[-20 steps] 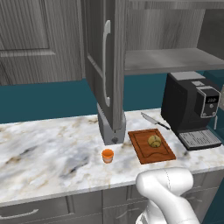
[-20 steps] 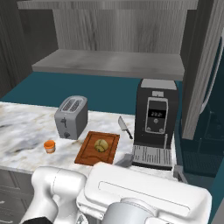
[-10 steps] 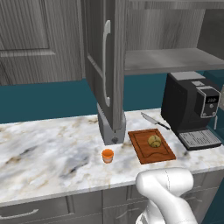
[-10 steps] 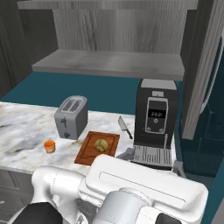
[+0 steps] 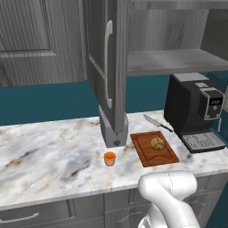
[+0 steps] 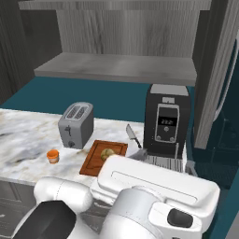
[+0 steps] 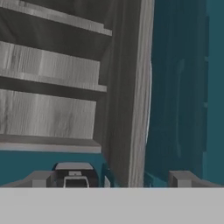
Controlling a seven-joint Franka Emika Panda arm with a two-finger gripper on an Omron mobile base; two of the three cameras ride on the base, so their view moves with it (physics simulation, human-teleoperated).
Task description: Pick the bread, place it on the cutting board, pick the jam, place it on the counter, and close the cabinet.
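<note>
The bread sits on the cutting board, near the middle of it, and the board lies flat on the counter just left of the coffee machine. A knife rests on the counter behind the board, its handle toward the machine. The jam stands upright on the counter, left of the board and apart from it, close in front of the toaster.

The cabinet is open: its left door swings out over the toaster, the long handle facing the room, and the right door stands out past the coffee machine. The shelf inside is bare.

From the hand camera the gripper is released, fingers spread wide with nothing between them. It looks at the edge of a cabinet door, with the shelves to one side and the teal wall on the other.
</note>
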